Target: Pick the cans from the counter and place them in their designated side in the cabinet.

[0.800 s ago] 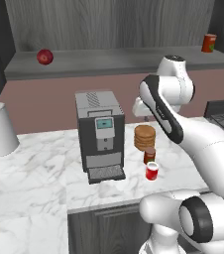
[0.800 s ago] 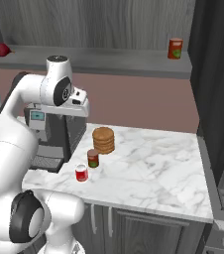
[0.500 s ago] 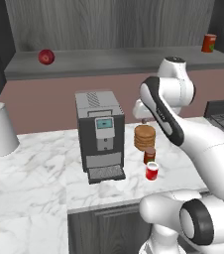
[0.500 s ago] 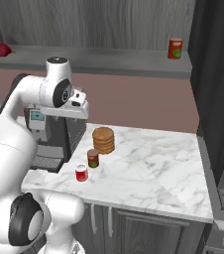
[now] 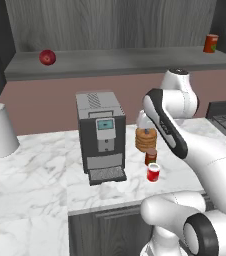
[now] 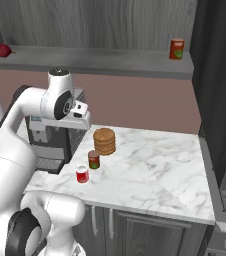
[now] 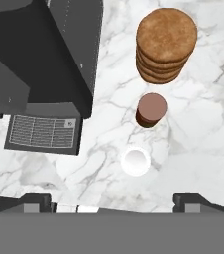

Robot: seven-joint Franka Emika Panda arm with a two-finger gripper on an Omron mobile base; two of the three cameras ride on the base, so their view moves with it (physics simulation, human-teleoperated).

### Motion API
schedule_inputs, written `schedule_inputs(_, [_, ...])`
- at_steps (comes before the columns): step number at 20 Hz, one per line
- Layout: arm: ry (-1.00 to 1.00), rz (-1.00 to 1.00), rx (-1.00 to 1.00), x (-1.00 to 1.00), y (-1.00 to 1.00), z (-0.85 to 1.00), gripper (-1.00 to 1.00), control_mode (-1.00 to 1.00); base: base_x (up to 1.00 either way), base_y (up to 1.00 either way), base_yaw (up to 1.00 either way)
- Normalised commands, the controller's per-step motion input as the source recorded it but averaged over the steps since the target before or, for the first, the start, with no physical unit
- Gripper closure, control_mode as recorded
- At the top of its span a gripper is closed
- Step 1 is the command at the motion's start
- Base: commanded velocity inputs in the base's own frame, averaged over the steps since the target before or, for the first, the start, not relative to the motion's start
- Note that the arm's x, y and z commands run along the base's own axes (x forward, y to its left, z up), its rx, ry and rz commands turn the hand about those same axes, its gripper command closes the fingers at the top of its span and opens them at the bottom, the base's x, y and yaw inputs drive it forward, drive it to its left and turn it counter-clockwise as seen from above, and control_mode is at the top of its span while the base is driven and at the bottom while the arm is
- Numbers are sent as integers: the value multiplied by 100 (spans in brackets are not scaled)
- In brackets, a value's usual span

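The end effector (image 7: 112,198) is hanging high over the bench (image 6: 155,170), its jaws standing wide apart and gripping nothing. Below it the bright red can (image 7: 135,161) is standing just beside the darker can (image 7: 150,109), with the disc stack (image 7: 166,43) behind them. A third can (image 6: 176,49) is sitting on the cabinet shelf (image 6: 110,61).

1. No words, brands or numbers are showing legibly anywhere.
2. The coffee machine (image 5: 100,135) is showing a small blue screen, its content unreadable.
3. The darker can (image 6: 94,159) is wearing a green label, lettering indistinct.
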Motion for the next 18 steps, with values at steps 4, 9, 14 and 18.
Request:
schedule_inputs(4, [0, 0, 0, -2, -11, -26, -100, -100, 0, 0, 0])
schedule_inputs(9, [0, 0, -1, 0, -7, -30, -100, -100, 0, 0, 0])
schedule_inputs(14, [0, 0, -1, 0, -8, -26, -100, -100, 0, 0, 0])
schedule_inputs(18, [0, 0, 0, 0, -8, -26, -100, -100, 0, 0, 0])
